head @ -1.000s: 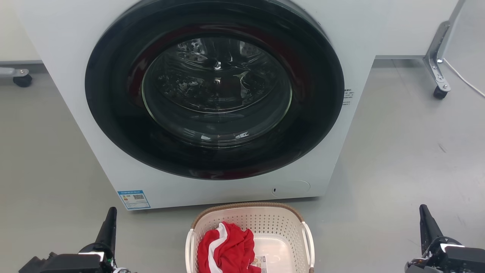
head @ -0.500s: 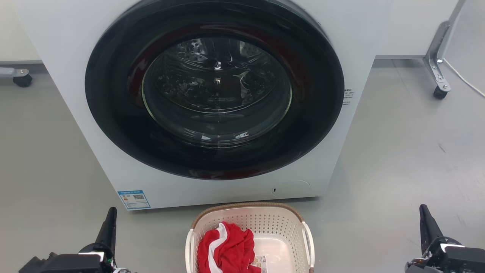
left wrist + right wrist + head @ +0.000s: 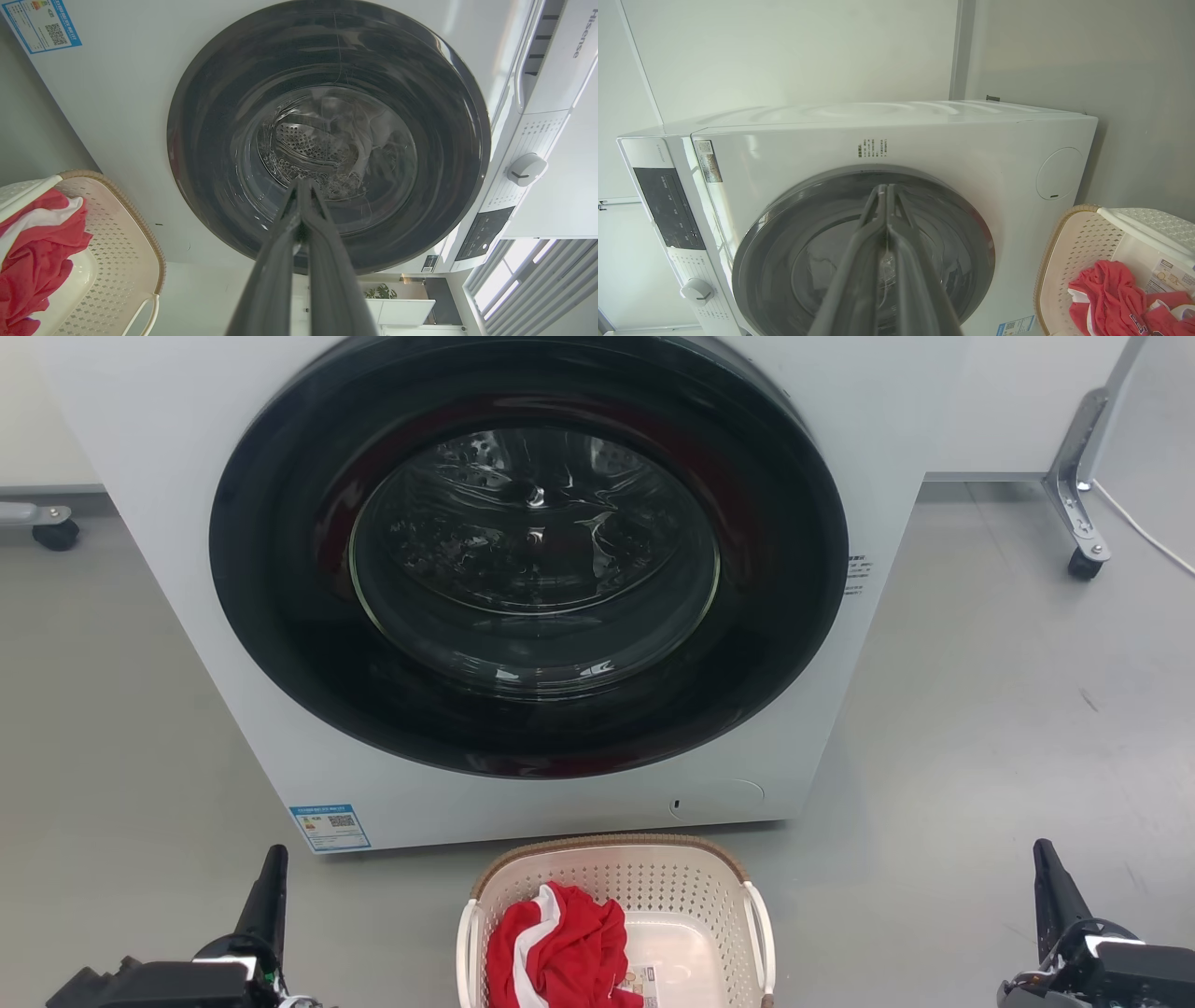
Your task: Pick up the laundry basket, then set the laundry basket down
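Observation:
The laundry basket [image 3: 691,887], cream perforated plastic with a brown woven rim and white side handles, stands on the floor before the washing machine, at the bottom centre of the head view. A red and white garment [image 3: 560,947] lies in it. The basket also appears at the lower left of the left wrist view [image 3: 121,242] and the lower right of the right wrist view [image 3: 1083,247]. My left gripper [image 3: 274,861] is shut, well to the basket's left; its tips [image 3: 302,183] meet. My right gripper [image 3: 1043,851] is shut, far to the basket's right, tips [image 3: 883,187] together. Neither touches the basket.
A white front-loading washing machine [image 3: 896,448] with a closed round dark glass door [image 3: 532,551] stands just behind the basket. Grey floor [image 3: 980,709] lies on both sides. A castor leg [image 3: 1083,560] stands at the back right, another castor [image 3: 54,532] at the back left.

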You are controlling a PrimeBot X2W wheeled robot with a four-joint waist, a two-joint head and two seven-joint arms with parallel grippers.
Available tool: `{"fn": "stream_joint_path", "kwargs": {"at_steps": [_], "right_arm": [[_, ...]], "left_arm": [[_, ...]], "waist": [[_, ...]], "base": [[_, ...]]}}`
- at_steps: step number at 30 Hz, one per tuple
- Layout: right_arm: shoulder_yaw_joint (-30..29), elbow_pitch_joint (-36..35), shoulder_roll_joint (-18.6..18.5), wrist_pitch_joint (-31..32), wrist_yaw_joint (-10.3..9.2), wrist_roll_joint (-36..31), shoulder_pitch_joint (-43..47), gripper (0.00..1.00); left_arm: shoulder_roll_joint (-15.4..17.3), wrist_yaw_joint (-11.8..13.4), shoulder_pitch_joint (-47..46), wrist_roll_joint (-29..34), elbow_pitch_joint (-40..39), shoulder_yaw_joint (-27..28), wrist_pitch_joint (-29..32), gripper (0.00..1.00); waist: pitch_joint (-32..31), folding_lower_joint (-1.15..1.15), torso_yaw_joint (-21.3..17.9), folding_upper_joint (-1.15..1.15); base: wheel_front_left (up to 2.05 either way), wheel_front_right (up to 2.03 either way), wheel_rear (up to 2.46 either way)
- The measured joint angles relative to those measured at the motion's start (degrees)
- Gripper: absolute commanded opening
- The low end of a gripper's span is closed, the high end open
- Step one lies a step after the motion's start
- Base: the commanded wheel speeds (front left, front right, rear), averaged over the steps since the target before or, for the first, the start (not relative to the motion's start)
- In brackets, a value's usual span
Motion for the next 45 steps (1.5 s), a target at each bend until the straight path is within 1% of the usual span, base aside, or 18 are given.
{"fn": "stream_joint_path", "kwargs": {"at_steps": [1, 45], "right_arm": [[0.0, 0.0, 0.0, 0.0, 0.00, 0.0, 0.0, 0.00], [0.0, 0.0, 0.0, 0.0, 0.00, 0.0, 0.0, 0.00]], "left_arm": [[0.0, -0.4, 0.0, 0.0, 0.0, 0.0, 0.0, 0.00], [0.0, -0.4, 0.0, 0.0, 0.1, 0.0, 0.0, 0.00]], "waist": [[0.0, 0.00, 0.0, 0.00], [0.0, 0.00, 0.0, 0.00]], "base": [[0.00, 0.00, 0.00], [0.00, 0.00, 0.00]]}}
